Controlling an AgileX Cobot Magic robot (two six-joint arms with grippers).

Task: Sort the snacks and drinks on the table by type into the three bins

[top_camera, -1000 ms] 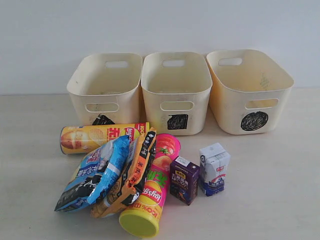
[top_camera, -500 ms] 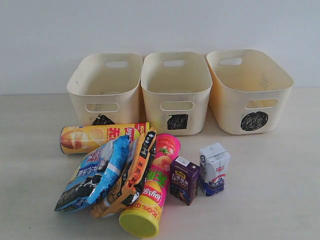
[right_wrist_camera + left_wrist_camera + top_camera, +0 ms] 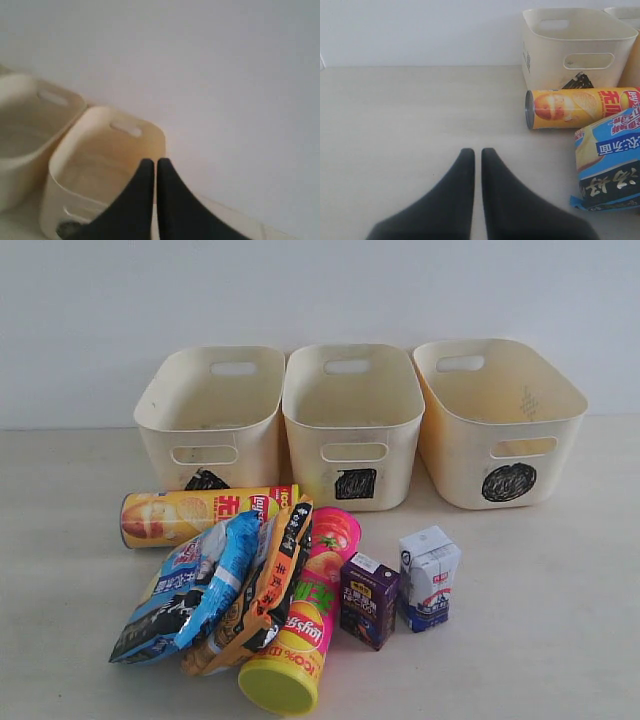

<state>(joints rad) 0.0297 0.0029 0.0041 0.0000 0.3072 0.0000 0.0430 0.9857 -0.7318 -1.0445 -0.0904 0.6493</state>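
Note:
Three cream bins stand in a row at the back of the table [image 3: 560,620]: triangle bin [image 3: 210,425], square bin [image 3: 352,420], circle bin [image 3: 500,418]. In front lie a yellow chip tube [image 3: 200,515], a pink chip tube [image 3: 305,625] with a yellow-green lid, a blue bag [image 3: 190,585] and an orange bag [image 3: 265,590]. A dark purple carton [image 3: 367,600] and a white carton [image 3: 430,577] stand to their right. Neither gripper shows in the exterior view. My left gripper [image 3: 477,152] is shut over bare table, apart from the yellow tube [image 3: 577,107]. My right gripper [image 3: 151,163] is shut, high before the circle bin [image 3: 100,165].
A plain white wall rises behind the bins. Bare table [image 3: 395,115] stretches on the left side, beside the yellow tube and the triangle bin [image 3: 577,42]. The blue bag [image 3: 610,160] lies near the left gripper's side.

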